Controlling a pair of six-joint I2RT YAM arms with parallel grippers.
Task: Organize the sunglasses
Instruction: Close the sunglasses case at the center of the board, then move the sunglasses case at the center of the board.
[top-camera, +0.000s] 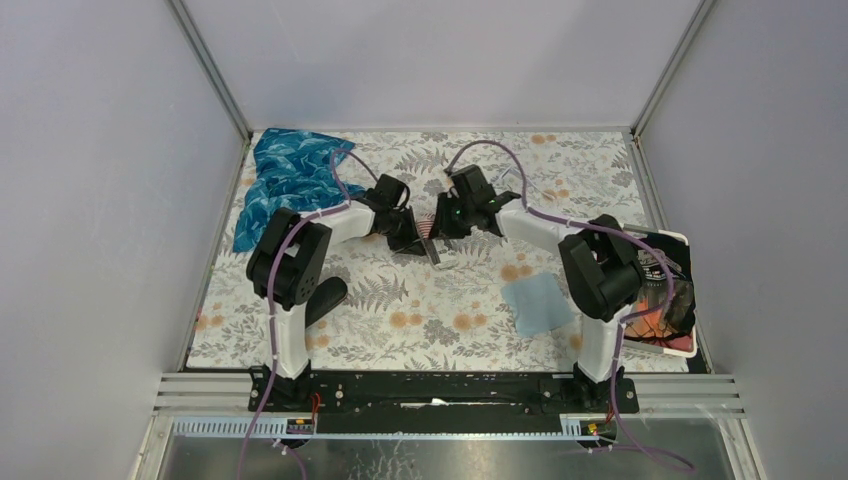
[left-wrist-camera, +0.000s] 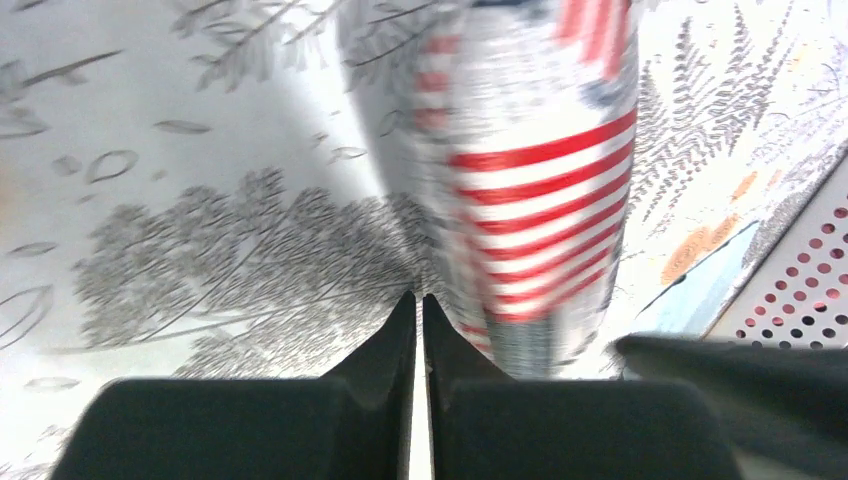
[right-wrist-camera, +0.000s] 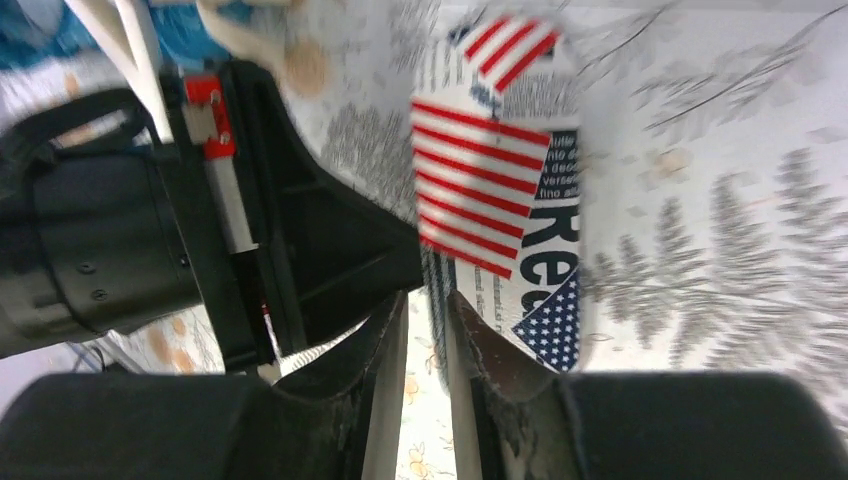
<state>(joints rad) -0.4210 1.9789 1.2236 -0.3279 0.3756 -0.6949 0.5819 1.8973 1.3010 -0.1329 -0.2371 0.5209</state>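
Red-white striped, starred pouch; grey fern-print tablecloth.

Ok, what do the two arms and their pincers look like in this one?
The left arm and right arm have white links between bulky black joints. A purple cable is tied along each. The left pincer and right pincer are black, with wedge-shaped fingers tapering to points; the right one's look scuffed.

- A fern-and-flower tablecloth is covering the table.
- A crumpled blue patterned cloth is lying at the far left corner.
- A flag-printed pouch is showing red and white stripes mid-table.
- A light blue cloth square is lying near a white tray, which is holding colourful items.
- A black oval case is resting at the near left.
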